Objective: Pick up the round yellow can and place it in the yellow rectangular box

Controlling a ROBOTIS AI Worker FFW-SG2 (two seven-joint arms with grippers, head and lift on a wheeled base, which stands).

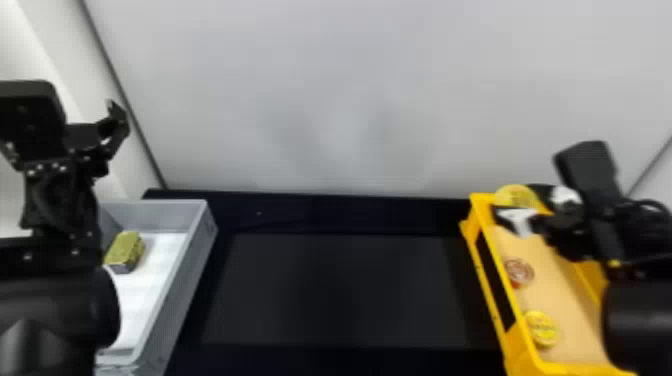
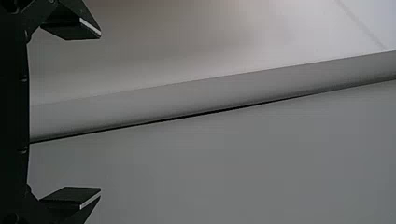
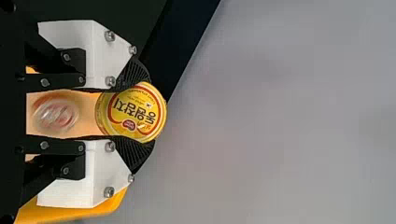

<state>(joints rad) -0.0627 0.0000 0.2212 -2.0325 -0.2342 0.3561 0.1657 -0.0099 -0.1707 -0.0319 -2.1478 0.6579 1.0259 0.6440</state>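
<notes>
While the left hand (image 1: 109, 124) hung in the air beyond the grey box (image 1: 175, 295), all the action was over on the right, and what a spot to be in! The right hand (image 1: 522, 206) had the round yellow can (image 1: 515, 194) pinched between its two fingers, up at the far end of the yellow rectangular box (image 1: 520, 350), right by the far left corner. Over to the right wrist view, and there was the grip in full: black ribbed fingertips (image 3: 135, 151) pressed on opposite sides of the can, its printed round face turned to the camera.

Down on the tan bottom of that yellow box sat two more rounds, both close to its left wall: a red-and-white can (image 1: 520, 272) about midway along, and a second yellow can (image 1: 541, 329) at the near end, the pair well apart.

Across the black table (image 1: 340, 290), the grey box had a gold oblong tin (image 1: 122, 250) on its white bottom, near the left arm. And the left hand (image 2: 100, 113)? Fingers spread wide in its own wrist view, nothing between them but a view of the pale wall (image 2: 233, 163).
</notes>
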